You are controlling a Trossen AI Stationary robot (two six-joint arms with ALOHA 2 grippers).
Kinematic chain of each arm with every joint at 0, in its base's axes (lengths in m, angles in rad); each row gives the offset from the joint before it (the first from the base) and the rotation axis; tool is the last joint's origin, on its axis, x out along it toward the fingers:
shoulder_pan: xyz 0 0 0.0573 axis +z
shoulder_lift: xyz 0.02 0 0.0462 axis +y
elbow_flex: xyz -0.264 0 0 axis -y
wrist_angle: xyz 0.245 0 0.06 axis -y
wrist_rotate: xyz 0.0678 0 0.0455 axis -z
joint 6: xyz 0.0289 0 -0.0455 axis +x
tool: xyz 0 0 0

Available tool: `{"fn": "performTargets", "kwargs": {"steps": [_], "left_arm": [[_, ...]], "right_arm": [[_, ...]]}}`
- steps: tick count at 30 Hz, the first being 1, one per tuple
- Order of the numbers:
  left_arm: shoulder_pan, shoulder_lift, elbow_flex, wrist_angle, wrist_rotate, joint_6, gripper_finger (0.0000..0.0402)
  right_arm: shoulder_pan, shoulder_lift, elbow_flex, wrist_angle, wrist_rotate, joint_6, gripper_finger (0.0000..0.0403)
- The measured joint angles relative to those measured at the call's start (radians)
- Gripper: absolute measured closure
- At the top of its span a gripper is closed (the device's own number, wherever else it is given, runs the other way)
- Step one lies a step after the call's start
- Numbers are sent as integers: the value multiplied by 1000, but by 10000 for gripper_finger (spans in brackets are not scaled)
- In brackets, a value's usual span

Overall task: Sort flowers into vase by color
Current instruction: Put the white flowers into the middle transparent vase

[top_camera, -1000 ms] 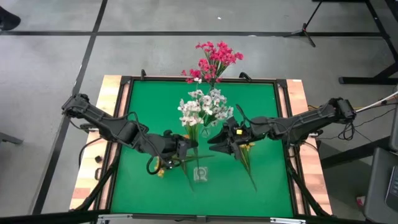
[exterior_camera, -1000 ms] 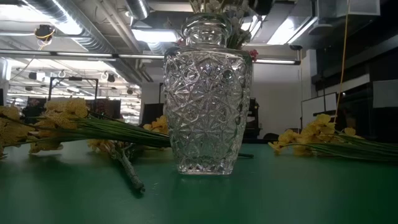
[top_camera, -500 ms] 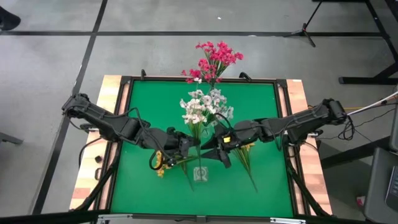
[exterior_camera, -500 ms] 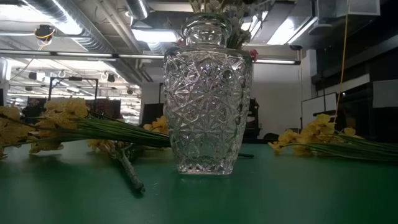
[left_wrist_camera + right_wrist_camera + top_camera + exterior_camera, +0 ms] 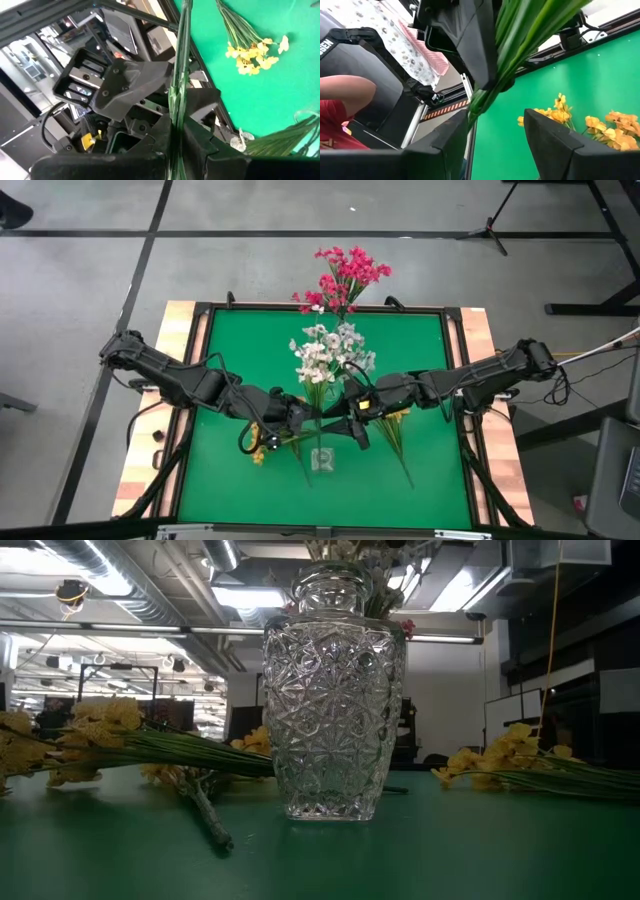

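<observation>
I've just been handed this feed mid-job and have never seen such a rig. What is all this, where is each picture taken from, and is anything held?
These are two dark robot arms at a green table. One picture looks straight down, one looks level across the tabletop, and two come from cameras on the arms' wrists. A cut-glass vase stands near the front, and yellow flowers lie on both sides of it. Pink flowers show at the far edge. The left hand is shut on the stems of the white flowers. The right hand is open, with those stems between its fingers.
</observation>
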Motion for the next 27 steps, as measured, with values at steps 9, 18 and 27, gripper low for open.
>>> {"fn": "performTargets", "kwargs": {"steps": [9,18,27], "left_arm": [[9,0,0,-3,17,0,375],[9,0,0,-3,24,-1,375],[21,22,0,10,29,-1,375]], "right_arm": [[0,18,0,52,-10,0,208],[0,21,1,70,0,-2,208],[0,26,1,67,1,-2,208]]}}
